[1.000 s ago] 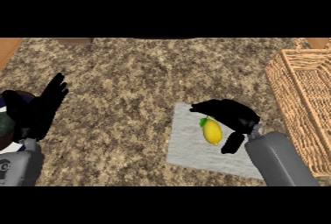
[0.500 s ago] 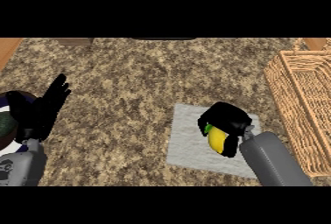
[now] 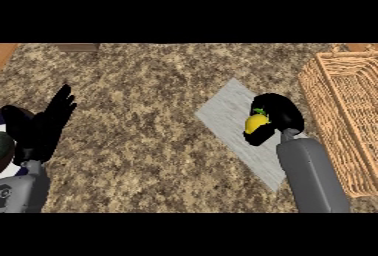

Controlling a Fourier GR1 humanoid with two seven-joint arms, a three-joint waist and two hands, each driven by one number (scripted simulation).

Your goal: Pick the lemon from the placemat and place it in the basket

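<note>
A yellow lemon (image 3: 256, 123) with a small green stem sits in my right hand (image 3: 278, 112), whose black fingers and thumb curl round it above the grey placemat (image 3: 229, 112). Only the lemon's left side shows; the rest is hidden by the hand. The wicker basket (image 3: 325, 95) stands to the right of the hand, at the view's right edge. My left hand (image 3: 46, 127) rests open at the left edge, fingers up.
The counter top is speckled brown stone. A wooden strip shows at the far left corner and a brown edge piece (image 3: 77, 47) along the back. A dark round object (image 3: 15, 116) lies partly behind my left hand.
My right hand has closed round the lemon, and hand and lemon now sit higher in the view and nearer the basket. The view itself has shifted; the placemat looks turned. The left hand stays put.
</note>
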